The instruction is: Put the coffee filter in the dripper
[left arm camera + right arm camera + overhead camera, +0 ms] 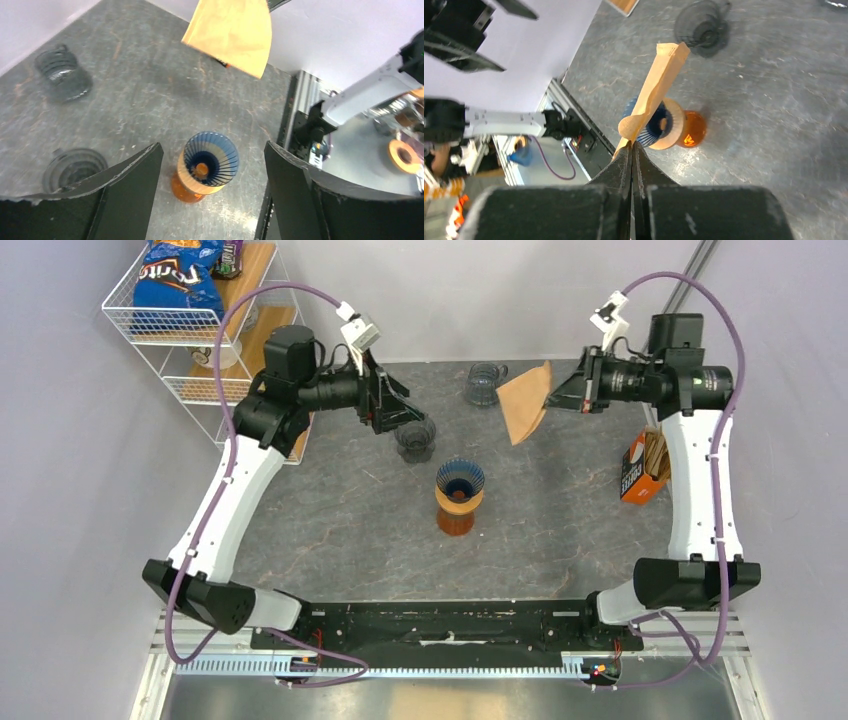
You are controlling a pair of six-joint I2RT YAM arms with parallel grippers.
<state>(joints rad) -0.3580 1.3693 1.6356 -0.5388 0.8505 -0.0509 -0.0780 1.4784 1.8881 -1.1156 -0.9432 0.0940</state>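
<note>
Top external view showed the right fingers (553, 395) pinched shut on one edge of the filter (524, 402), which pointed away from them in mid-air, beyond and right of the dripper (459, 485) on the worktop (330, 530), while the left fingers (400, 422) stood wide and empty.

a white wire rack (190, 352) with a blue chip bag (176, 282) stands far left, two clear glass mugs (484, 386) (415, 439) sit far on the grey stone-look mat (330, 530), and an orange box (640, 473) stands at the right edge.
</note>
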